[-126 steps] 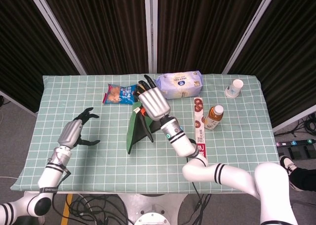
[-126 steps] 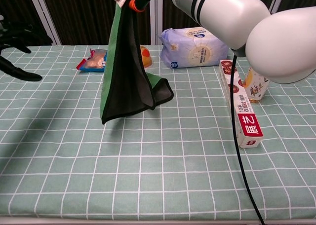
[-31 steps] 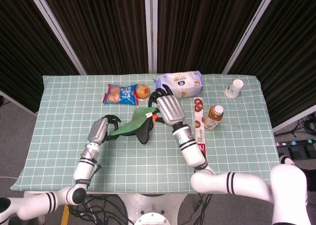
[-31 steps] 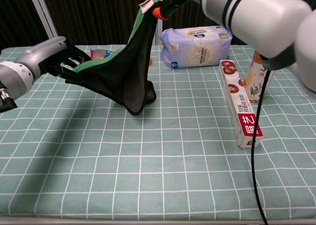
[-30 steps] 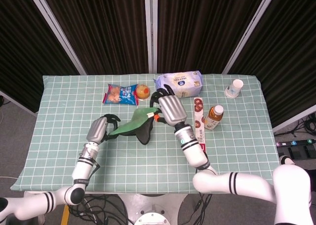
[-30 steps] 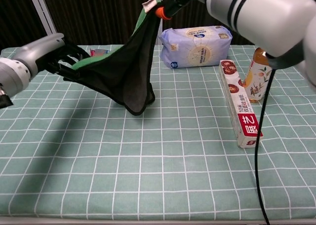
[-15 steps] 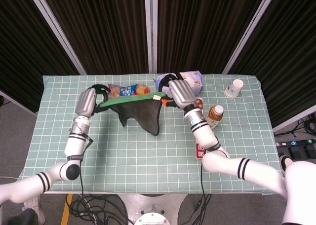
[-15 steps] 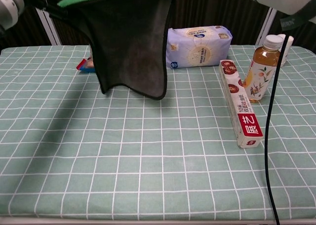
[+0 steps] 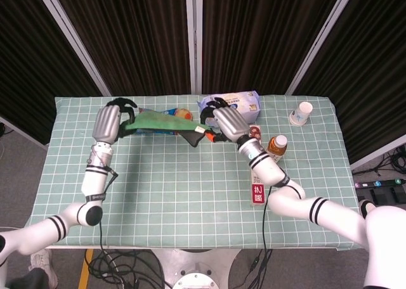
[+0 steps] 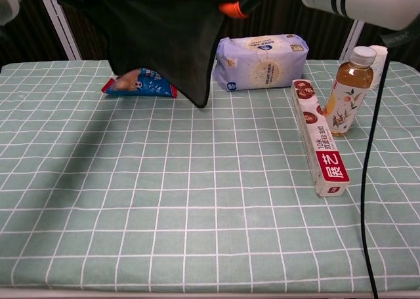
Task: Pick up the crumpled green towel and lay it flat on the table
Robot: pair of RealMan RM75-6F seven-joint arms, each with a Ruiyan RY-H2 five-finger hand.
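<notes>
The green towel [image 9: 162,124] hangs stretched in the air between my two hands, above the far side of the table. In the chest view the towel [image 10: 164,33] shows its dark underside, with its lowest corner dangling near the blue snack bag. My left hand [image 9: 109,121] grips the towel's left end. My right hand [image 9: 227,123] pinches the right end by its white label. In the chest view only an orange-tipped finger of the right hand [image 10: 246,4] shows at the top edge; the left hand is cut off at the corner.
A blue snack bag [image 10: 139,83] lies at the back left. A pale wipes pack [image 10: 262,61] sits at the back centre. A long red-and-white box [image 10: 319,136], a tea bottle [image 10: 346,91] and a paper cup [image 9: 301,113] stand on the right.
The left hand has lifted and both hands have pulled apart since a second ago, drawing the towel from a sagging drape into a taut band. It now hangs further back and higher.
</notes>
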